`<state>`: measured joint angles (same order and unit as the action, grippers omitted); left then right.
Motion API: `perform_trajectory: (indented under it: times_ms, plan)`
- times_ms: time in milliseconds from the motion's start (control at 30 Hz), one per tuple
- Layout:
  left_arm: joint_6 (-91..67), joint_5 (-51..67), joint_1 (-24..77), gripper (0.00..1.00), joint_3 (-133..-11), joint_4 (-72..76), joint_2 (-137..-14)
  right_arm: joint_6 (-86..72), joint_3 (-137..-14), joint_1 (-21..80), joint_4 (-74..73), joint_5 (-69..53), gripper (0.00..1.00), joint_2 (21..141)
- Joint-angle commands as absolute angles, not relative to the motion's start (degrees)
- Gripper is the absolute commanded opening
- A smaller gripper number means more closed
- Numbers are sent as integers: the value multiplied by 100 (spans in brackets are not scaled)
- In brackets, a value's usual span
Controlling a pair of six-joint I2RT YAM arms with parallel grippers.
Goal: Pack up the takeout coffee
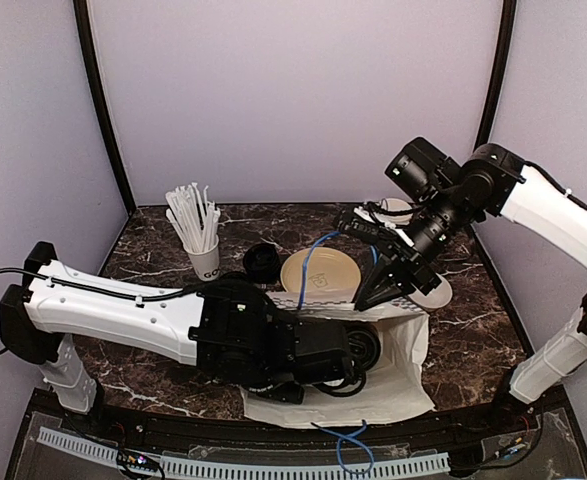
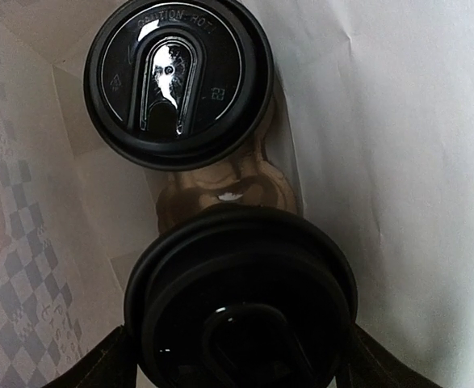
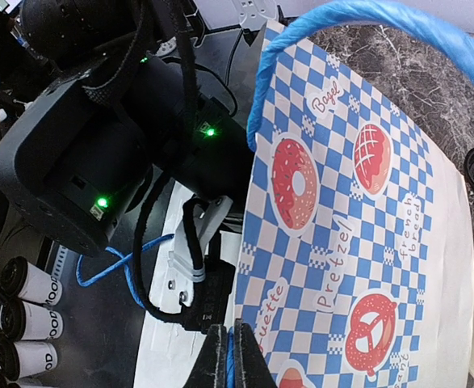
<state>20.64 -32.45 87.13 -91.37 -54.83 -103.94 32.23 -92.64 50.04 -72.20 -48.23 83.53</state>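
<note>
While the right gripper point(image 3: 228, 360) is clenched on the rim of the paper bag point(image 1: 398, 385), lifting its mouth off the worktop point(image 1: 478, 340), the left arm reaches in through that opening. Left wrist view: two lidded coffee cups inside the bag. Near cup point(image 2: 241, 315) sits directly between the fingers of the left gripper point(image 2: 241, 368), lid facing the camera, so its long axis runs away from the lens. Far cup point(image 2: 178, 81) lies beyond it, close, lids apart, with a brownish shape between them that I cannot identify. Left jaws stand wide, one on either side of the near cup. Contact with the cup wall is hidden under the lid rim, so I cannot tell whether it is grasped or released. Judgement: placement step nearly done; only the left arm is in reach. The next move probably turns on a straight retreat along the entry line, since sideways drift could nudge the near cup into its neighbour.
</note>
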Motion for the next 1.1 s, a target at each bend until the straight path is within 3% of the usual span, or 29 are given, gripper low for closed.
perform_trajectory:
  times_ms: [0, 933, 967, 1067]
  plan:
    - [2139, -3275, 8626, 44, -8978, -5419, -10396, 3223, -9402, 5099, -7204, -5001, 0, 8399]
    - [3015, -3794, 8466, 41, -8090, -4405, -10169, 3305, -9457, 5159, -7331, -5080, 0, 8583]
    - [3015, -3783, 8447, 41, -8066, -4384, -10158, 3317, -9468, 5159, -7341, -5046, 2, 8586]
    - [3003, -3749, 8390, 41, -7971, -4330, -10118, 3560, -9668, 5064, -7616, -5032, 19, 8696]
